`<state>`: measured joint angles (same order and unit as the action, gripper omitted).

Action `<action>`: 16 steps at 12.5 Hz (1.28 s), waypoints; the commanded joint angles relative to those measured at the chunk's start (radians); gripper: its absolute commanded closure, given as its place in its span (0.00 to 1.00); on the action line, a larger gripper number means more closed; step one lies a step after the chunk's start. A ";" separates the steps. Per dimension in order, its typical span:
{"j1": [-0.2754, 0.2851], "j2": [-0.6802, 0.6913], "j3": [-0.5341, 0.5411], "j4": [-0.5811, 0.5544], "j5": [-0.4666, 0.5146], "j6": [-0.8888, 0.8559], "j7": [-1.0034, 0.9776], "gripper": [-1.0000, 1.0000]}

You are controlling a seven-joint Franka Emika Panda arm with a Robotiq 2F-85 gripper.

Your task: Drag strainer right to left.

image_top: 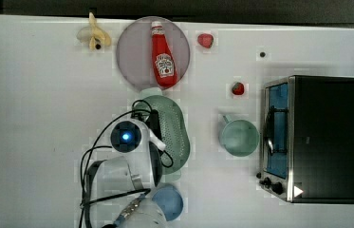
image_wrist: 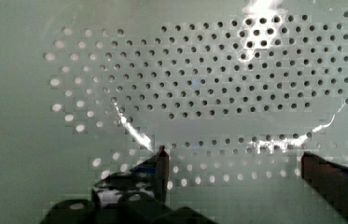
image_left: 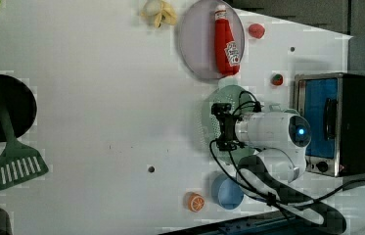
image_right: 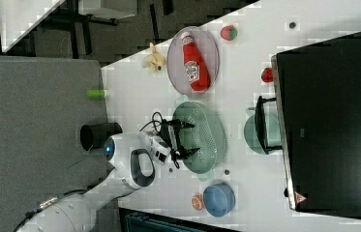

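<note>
White desk point(image_top: 41, 118) spreads under everything, and on it the strainer point(image_top: 172, 130) is my landmark. It lies near the middle, long axis running away from my base. In the top view the purple plate point(image_top: 132, 57) with the ketchup bottle point(image_top: 163, 54) sits just beside its far end, the blue bowl point(image_top: 170, 202) just beside its near end, and the green mug point(image_top: 239, 137) stands apart on the top view's right, with the toaster oven point(image_top: 326, 137) beyond that.

My gripper point(image_wrist: 232, 163) hangs released, jaws spread wide, over the strainer's perforated floor and holding nothing (the wrist view has one finger point(image_wrist: 162, 170) low against the holes and the other well to the side). I cannot tell which fingertip touches the plastic.

I judge the drag already under way. The risks lie in the contact: pushing on the sloped inner wall could make a finger ride up and slip over the rim, or tip the light shell instead of sliding it. An off-centre push could spin the strainer, swinging one end into the plate or the bowl. Pressing too hard might jam a fingertip in the holes.
</note>
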<state>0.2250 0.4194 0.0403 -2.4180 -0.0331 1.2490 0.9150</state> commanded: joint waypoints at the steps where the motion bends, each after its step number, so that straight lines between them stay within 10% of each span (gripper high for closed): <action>1: 0.051 0.019 0.019 0.072 0.056 -0.073 0.130 0.00; 16: 0.286 0.127 0.022 0.292 0.149 -0.177 0.334 0.00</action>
<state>0.4724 0.5449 0.0513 -2.1543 0.1368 1.0967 1.1709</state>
